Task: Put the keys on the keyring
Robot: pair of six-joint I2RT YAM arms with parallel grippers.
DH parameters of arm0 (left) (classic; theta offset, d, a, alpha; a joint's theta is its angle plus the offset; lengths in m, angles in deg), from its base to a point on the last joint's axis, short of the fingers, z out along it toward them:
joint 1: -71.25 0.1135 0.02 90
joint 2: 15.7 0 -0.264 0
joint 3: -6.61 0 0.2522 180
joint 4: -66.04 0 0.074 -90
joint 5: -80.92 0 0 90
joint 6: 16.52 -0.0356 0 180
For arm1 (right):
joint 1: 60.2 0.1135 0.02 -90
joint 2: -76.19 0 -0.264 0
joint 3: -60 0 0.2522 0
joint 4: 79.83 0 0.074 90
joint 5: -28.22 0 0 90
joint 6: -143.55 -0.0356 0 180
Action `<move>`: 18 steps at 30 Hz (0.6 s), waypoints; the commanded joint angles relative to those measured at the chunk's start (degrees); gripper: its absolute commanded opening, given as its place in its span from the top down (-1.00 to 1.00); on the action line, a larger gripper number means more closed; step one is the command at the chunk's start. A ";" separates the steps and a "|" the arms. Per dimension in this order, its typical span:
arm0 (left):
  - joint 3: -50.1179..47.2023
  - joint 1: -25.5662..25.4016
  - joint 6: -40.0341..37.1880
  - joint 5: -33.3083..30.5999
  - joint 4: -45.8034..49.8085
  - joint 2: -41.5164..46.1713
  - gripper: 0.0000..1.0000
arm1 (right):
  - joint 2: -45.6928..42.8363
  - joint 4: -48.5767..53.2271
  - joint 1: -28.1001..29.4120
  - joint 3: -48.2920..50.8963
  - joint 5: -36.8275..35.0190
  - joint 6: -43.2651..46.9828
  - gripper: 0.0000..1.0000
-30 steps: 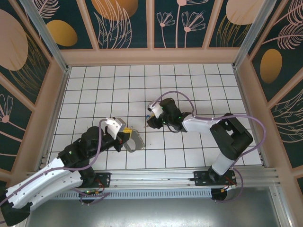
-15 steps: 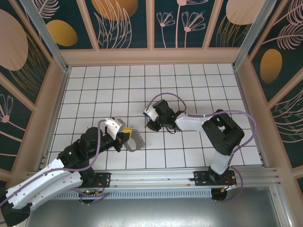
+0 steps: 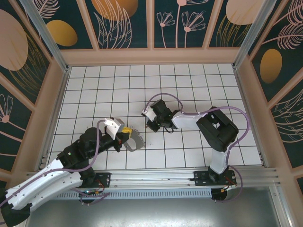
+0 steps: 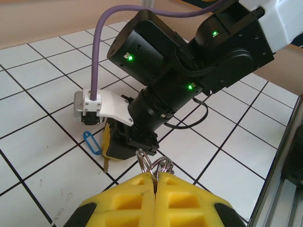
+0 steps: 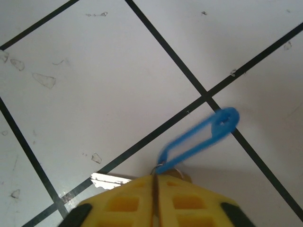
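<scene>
As right end effector moved down, keyring stayed.

keyring left and nearer, key right, farther back, over floor

My right end effector half hides the blurred keys; my left end effector seemingly covers most of the keyring.

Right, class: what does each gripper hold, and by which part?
Right gripper: the key, where metal meets its blue tag. Left gripper: the keyring, by its silvery metal bits.
</scene>
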 commanded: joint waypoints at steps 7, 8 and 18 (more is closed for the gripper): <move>-0.14 -0.04 0.51 0.04 -2.65 0.14 1.00 | -0.45 1.37 -0.09 0.77 0.18 0.37 1.00; -0.19 -0.02 0.51 -0.04 -2.58 0.13 1.00 | -1.17 1.11 -0.31 1.29 0.72 0.23 1.00; 0.68 -0.05 -0.43 0.11 -2.50 -1.13 1.00 | -18.08 -7.64 -1.42 13.66 11.04 -1.43 1.00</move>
